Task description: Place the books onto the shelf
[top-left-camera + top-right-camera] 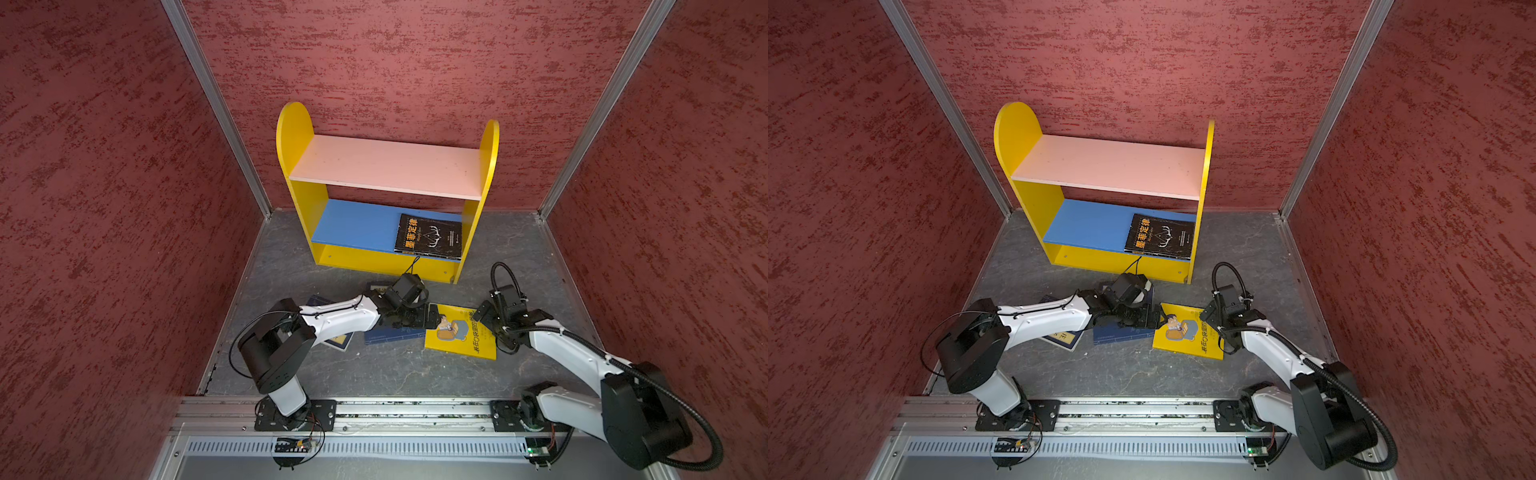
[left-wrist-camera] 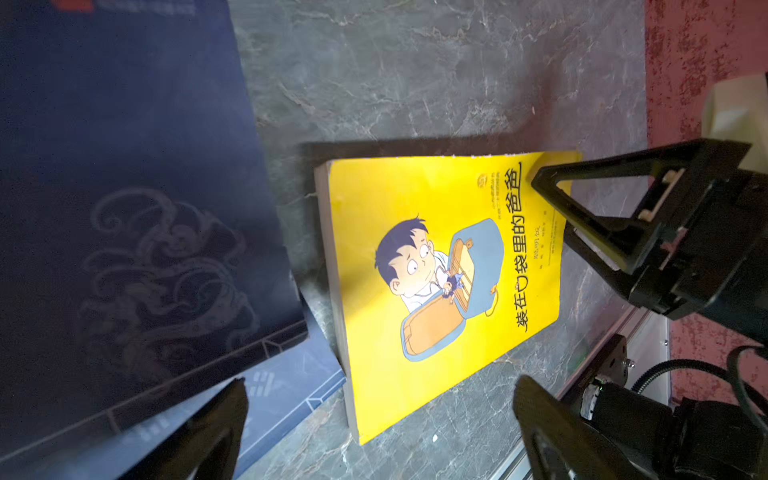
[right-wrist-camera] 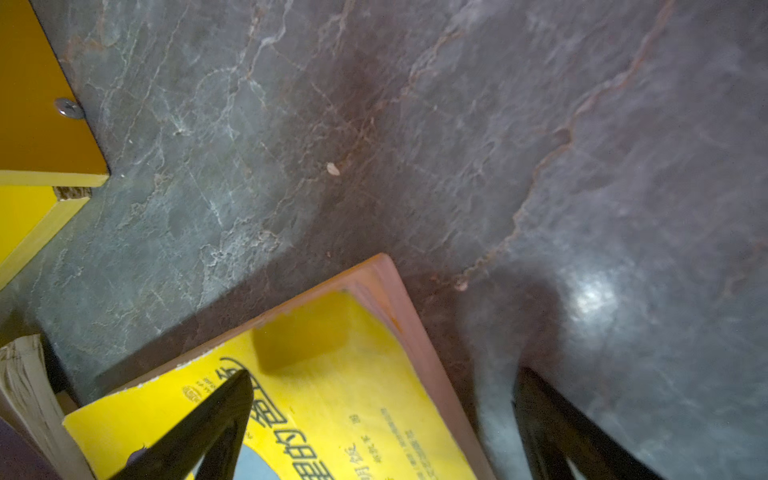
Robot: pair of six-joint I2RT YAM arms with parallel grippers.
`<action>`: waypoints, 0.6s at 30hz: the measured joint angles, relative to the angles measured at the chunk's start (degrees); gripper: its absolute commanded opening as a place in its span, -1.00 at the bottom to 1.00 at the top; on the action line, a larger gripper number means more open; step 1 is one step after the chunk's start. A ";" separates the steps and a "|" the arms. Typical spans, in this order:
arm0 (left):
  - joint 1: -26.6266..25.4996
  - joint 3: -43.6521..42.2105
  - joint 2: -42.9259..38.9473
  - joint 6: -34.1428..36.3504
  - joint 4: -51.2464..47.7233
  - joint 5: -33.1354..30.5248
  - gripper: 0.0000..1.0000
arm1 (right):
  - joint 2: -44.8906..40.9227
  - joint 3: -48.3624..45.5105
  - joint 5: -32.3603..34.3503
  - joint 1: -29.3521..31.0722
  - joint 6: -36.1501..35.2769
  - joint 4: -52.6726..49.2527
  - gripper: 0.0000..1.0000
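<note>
The shelf (image 1: 295,137) stands at the back wall, and a black book (image 1: 428,236) lies flat on the right of its blue lower board. A yellow book (image 1: 461,332) with a cartoon man lies on the floor in front. Left of it lie overlapping navy books (image 1: 390,334), partly hidden under my left arm. My left gripper (image 1: 430,318) is open and low at the yellow book's (image 2: 436,291) left edge. My right gripper (image 3: 384,376) is open astride the yellow book's (image 3: 332,395) far right corner, one finger over the cover, the other over the floor.
Red textured walls close in the grey marble floor (image 1: 395,374) on three sides. A metal rail (image 1: 415,409) with both arm bases runs along the front. The shelf's yellow base corner (image 3: 37,137) is close to my right gripper. The pink upper board (image 1: 386,166) carries nothing.
</note>
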 measured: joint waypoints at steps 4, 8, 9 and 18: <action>-2.23 0.79 0.11 0.02 -0.72 -0.13 0.99 | 1.29 2.45 1.01 0.00 -1.86 -1.62 0.97; -3.96 2.56 2.01 0.15 -1.03 -0.11 0.99 | 1.66 3.74 1.40 0.00 -3.19 -2.21 0.98; -4.26 2.91 2.69 0.26 -1.14 -0.09 0.99 | 1.66 3.82 1.42 0.00 -3.41 -2.45 0.97; -4.52 4.59 6.80 1.05 -3.63 1.31 0.99 | 0.28 3.85 2.60 0.00 -4.35 -5.55 0.97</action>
